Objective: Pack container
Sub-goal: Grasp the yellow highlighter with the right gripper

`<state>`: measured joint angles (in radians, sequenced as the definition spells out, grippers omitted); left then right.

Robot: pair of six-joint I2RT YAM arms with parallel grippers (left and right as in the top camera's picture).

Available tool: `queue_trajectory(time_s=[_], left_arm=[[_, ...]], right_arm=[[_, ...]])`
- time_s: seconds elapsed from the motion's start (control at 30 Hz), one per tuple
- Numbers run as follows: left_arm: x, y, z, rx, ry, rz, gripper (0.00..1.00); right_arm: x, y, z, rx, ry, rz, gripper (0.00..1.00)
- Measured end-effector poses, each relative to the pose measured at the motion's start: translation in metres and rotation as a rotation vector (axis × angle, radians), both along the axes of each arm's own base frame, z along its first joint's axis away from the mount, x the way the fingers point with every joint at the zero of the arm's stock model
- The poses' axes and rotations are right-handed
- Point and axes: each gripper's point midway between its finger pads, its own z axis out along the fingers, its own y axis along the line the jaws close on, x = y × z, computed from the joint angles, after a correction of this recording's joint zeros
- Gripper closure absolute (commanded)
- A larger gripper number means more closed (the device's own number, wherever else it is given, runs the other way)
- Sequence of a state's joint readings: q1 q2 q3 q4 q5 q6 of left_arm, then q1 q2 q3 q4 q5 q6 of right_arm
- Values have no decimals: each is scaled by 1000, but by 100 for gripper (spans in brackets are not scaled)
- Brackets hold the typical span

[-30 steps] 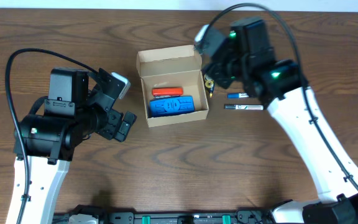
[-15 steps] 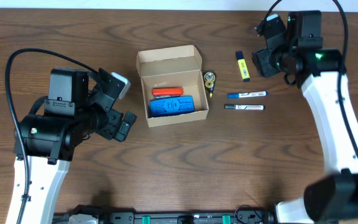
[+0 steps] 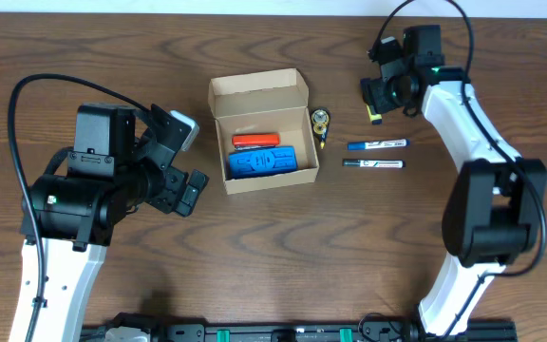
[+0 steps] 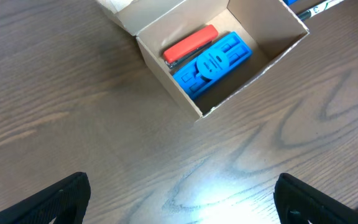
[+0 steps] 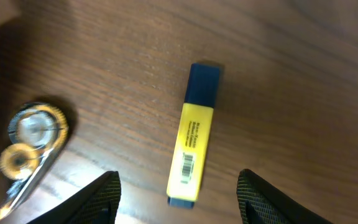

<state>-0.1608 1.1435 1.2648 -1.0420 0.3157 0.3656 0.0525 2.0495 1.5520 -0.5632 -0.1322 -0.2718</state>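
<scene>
Container [image 3: 257, 90]: one, flap lid open, on the surface [image 3: 283, 247] in front of the left arm.
Inside it: one red item [image 4: 190, 43], one blue item [image 4: 213, 62], side by side.
Right of it: one round tape roller [image 5: 33, 140], one yellow highlighter [image 5: 194, 140], one blue marker [image 3: 377, 145], one black marker [image 3: 372, 164].
Left hand [image 4: 179, 199]: spread wide, empty.
Right hand [image 5: 178, 199]: partly open above the highlighter, empty.

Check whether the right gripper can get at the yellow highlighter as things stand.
Probably yes. The right gripper hangs open directly above the yellow highlighter, which lies flat between its fingers in the wrist view. Nothing covers it, and the small tape roller lies apart to one side.
</scene>
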Motion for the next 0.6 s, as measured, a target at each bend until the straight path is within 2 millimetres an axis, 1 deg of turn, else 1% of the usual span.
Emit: queue_trajectory(time_s=[0.1,0.3,0.47,0.6], left_arm=[[0,0,0,0,0,0,5],[0,0,0,0,0,0,5],[0,0,0,0,0,0,5],[0,0,0,0,0,0,5]], right_arm=[[7,1,-13,3,-3,1,38],[17,1,-29,3,-19,0,37],[23,2,-41,11,-23,-12,37],[23,1,-54,17,-6,-26,38]])
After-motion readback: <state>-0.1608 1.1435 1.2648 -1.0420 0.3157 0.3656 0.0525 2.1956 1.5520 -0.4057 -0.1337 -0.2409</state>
